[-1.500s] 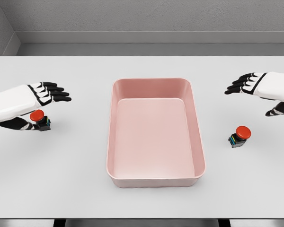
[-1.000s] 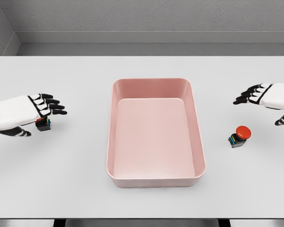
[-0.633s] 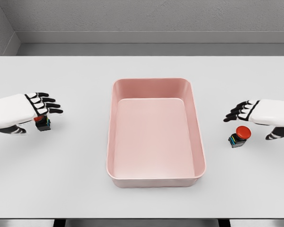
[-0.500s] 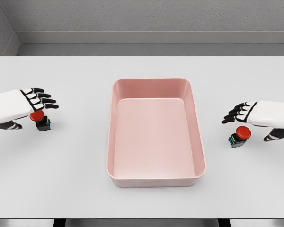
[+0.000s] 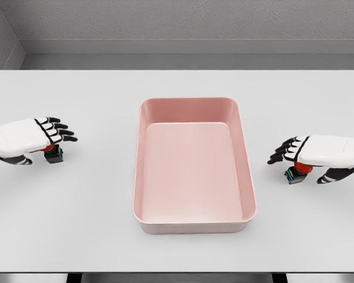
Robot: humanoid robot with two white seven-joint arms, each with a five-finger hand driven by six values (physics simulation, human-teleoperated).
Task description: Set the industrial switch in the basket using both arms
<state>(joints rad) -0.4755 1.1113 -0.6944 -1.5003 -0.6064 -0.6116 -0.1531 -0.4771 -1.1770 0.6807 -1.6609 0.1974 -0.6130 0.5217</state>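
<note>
Two industrial switches with red buttons and dark bases stand on the white table, one on each side of the pink basket (image 5: 189, 102). The left switch (image 5: 55, 155) is half hidden under my left hand (image 5: 47, 139), whose black fingers stretch out flat over the button. My right hand (image 5: 292, 154) lies over the right switch (image 5: 294, 173) in the same way, fingers spread toward the basket, thumb to the right of the switch. Only a sliver of each red button shows. Neither hand has closed on its switch. Nothing lies inside the basket.
The basket is a deep rectangular tub in the middle of the table. A grey wall (image 5: 183, 23) runs behind the table's far edge. The near table edge (image 5: 177, 272) crosses the bottom of the picture.
My left hand has dropped lower, covering the left switch's button. My right hand has moved left and down until it lies over the right switch.
</note>
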